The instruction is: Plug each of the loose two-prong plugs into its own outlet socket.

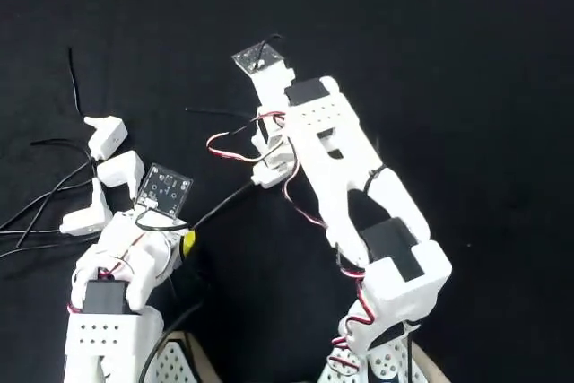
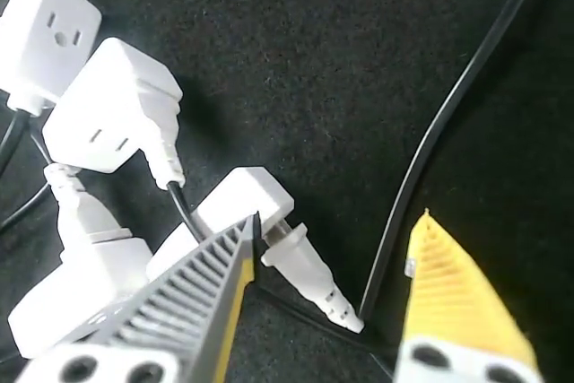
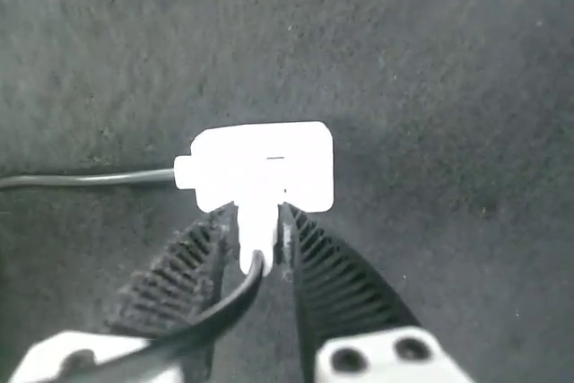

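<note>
Right pincer (image 3: 260, 221) pinches the light, rigid plug (image 3: 258, 238) by its neck, likely the surest hold; left pincer (image 2: 339, 217) hangs spread.

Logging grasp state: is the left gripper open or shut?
Open. The left gripper has its fingers wide apart in the left wrist view, with a white plug and black cord in the gap.

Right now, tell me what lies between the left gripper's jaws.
In the left wrist view, a white plug, butted against a white outlet block, and a black cord lie between the left gripper's open jaws.
</note>
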{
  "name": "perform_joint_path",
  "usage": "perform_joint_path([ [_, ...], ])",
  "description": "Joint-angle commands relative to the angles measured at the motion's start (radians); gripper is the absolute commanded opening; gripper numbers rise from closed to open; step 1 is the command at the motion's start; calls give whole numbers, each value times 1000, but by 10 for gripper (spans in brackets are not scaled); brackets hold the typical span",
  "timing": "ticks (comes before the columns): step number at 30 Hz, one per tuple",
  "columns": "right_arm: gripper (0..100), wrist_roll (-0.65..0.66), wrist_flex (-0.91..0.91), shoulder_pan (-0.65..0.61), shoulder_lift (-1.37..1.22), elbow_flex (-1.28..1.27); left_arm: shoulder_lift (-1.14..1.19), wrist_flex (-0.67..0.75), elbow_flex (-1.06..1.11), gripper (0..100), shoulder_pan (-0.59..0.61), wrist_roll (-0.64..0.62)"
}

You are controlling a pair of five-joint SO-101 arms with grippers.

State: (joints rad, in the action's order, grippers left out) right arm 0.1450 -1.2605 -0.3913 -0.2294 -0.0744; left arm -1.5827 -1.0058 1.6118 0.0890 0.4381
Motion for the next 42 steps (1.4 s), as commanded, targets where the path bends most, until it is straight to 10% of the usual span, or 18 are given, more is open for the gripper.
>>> perform_joint_path([
  [1, 12, 6, 14, 12, 1, 61, -2, 15, -5, 268, 2, 0],
  [42, 12, -43, 31, 11, -56, 24, -2, 15, -5, 268, -1, 0],
])
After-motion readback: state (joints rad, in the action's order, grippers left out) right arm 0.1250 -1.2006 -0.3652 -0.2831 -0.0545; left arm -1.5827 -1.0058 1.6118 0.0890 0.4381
